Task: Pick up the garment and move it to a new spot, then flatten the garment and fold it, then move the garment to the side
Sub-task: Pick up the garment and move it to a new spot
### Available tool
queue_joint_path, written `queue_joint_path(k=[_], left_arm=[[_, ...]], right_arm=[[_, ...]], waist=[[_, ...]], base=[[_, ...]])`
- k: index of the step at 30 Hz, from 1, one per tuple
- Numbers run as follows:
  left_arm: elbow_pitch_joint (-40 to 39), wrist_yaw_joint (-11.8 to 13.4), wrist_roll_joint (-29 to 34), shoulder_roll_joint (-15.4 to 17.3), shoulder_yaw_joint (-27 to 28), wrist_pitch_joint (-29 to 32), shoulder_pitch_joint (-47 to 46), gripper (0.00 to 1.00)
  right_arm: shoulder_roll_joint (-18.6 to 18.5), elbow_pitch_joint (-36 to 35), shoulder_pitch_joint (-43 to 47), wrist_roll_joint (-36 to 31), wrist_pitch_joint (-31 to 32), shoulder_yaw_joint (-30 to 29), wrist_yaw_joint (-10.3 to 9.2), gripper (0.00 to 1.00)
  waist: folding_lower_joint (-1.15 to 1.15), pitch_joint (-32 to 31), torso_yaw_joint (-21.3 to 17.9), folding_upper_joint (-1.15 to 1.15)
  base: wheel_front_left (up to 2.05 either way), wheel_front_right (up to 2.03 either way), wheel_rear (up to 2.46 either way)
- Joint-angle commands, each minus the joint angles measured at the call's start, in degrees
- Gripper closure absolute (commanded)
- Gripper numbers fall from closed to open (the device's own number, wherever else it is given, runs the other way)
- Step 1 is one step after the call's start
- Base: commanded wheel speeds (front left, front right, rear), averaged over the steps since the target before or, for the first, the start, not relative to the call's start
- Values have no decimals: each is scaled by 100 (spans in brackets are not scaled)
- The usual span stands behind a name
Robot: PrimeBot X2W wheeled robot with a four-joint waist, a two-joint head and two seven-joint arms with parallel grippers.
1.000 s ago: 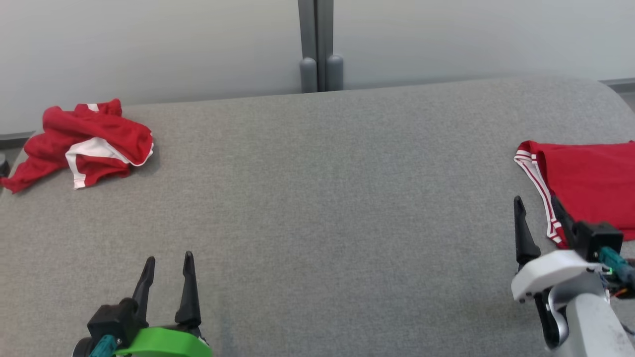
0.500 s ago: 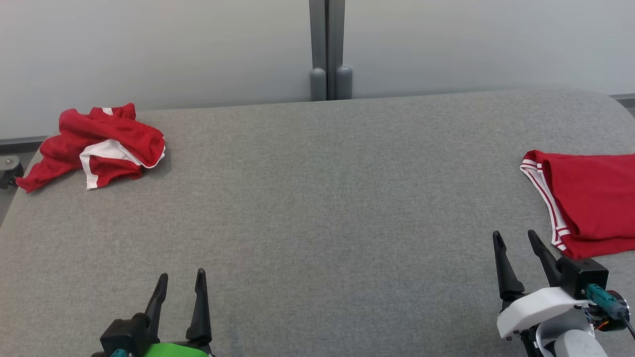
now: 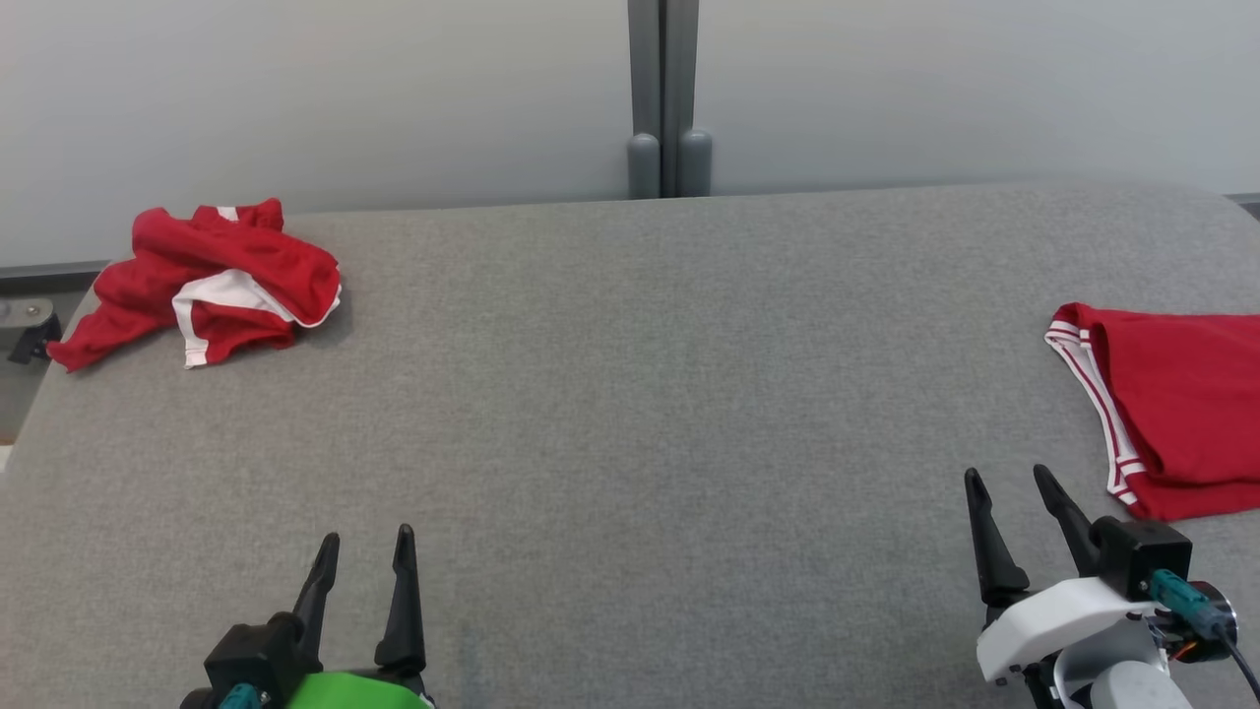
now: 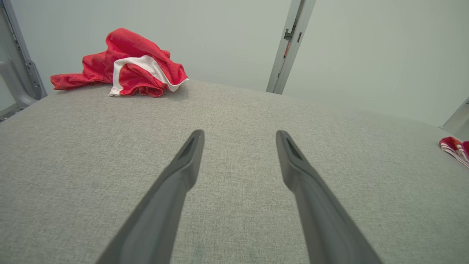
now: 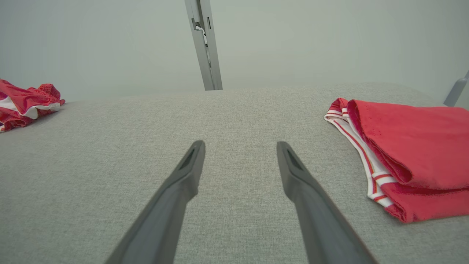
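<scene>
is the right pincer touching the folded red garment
Apart. The head view shows a strip of bare grey surface between the right pincer and the folded red garment.

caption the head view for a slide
Open left gripper and right gripper over grey table, crumpled garment far left, folded garment at right.

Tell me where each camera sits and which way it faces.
Head view: high on the robot, facing forward and down at the table; left fingers and right fingers rise from the bottom.
Left wrist view: low over the table, looking along the left fingers toward the crumpled red garment.
Right wrist view: low, looking along the right fingers; folded red garment at right.
Shared: both wrist views show both garments.
</scene>
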Motion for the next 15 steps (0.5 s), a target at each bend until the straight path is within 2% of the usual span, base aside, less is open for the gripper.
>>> queue_joint_path(k=[1,6,15], left_arm=[[12,35,-33,9,-8,-3,-75,0],[15,51,-66,11,-73,-3,-160,0],[-48,77,-25,13,-49,-3,-234,0]], right_arm=[[-24,-7,54,-34,-27,-15,-9,0],[-23,-39,98,-70,-27,-46,-9,0],[-23,-100,60,13,-27,-41,-9,0]], waist=[[0,10,106,0],[0,42,552,0],[0,171,1734,0]], base=[[0,0,0],[0,0,0],[0,0,0]])
